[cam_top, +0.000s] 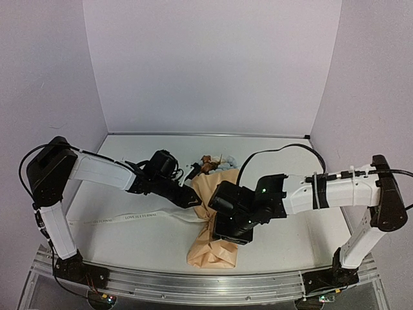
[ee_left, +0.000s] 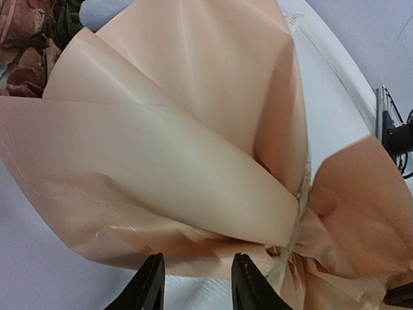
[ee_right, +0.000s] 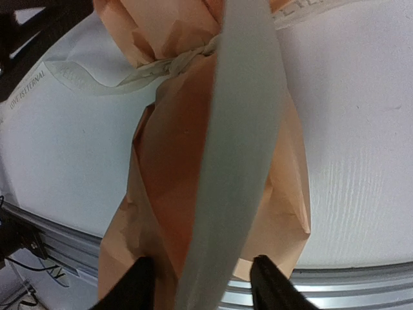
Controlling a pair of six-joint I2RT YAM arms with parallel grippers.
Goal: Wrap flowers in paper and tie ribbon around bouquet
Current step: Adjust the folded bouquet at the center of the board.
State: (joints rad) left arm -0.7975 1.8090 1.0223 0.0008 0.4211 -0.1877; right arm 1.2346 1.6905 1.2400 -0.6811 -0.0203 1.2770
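On the white table (cam_top: 129, 245), left gripper (ee_left: 197, 266) half open, empty, beside the bouquet (ee_left: 193, 161); right gripper (ee_right: 201, 261) half open around the ribbon (ee_right: 245, 129).

A robotics lab (a bare test booth): plain lavender walls (cam_top: 213, 64) enclose a white table (cam_top: 129, 239), aluminium mounting rail (cam_top: 193, 285) along the frame's bottom.

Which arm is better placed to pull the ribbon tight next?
Right, probably: a strand of the ribbon runs between the jaws of the right tool, while the left tool sits at the edge of the paper.
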